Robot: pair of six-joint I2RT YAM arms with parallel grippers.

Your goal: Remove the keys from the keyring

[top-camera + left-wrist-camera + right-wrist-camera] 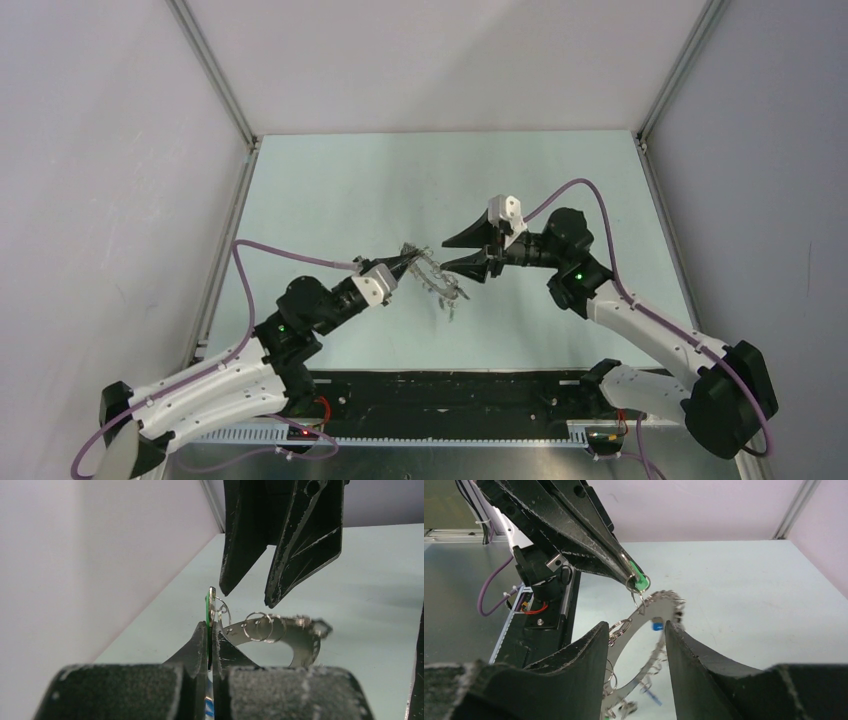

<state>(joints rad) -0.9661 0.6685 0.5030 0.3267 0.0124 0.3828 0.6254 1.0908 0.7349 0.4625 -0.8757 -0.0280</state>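
**Pincer state.** The left pincer (210,627) is shut tight on the green-tagged key (640,583), with the tag edge-on between its fingertips. The right pincer (247,599) stands moderately wide with nothing between its fingers.

**Location of the work.** The large flat grey metal keyring (300,642) hangs off the green-tagged key by small wire split rings (260,627), above the pale green desk (560,180), at mid-frame in the top view.

**Governing relation.** In the top view the keyring runs from the left pincer's tip toward the lower right and ends just below and slightly right of the right pincer's tips. In the left wrist view those tips hang above the band, near it but apart. In the right wrist view the ring's broad face is turned partly toward that pincer, and its band crosses the gap between the two fingers, beyond them. The right pincer is the free one and the nearer to the ring's loose end. The next approach probably depends on lining its gap up across the band's thin edge.

**Limits of view.**
- The right pincer's own fingers cut off the ring's lower arc in its wrist view.
- One blue-tagged key (657,626) shows inside the ring, and the remaining keys (624,707) form a tangle that cannot be counted.
- Whether the lowest keys touch the desk cannot be told.
- Which split ring carries the green-tagged key is too small to make out.
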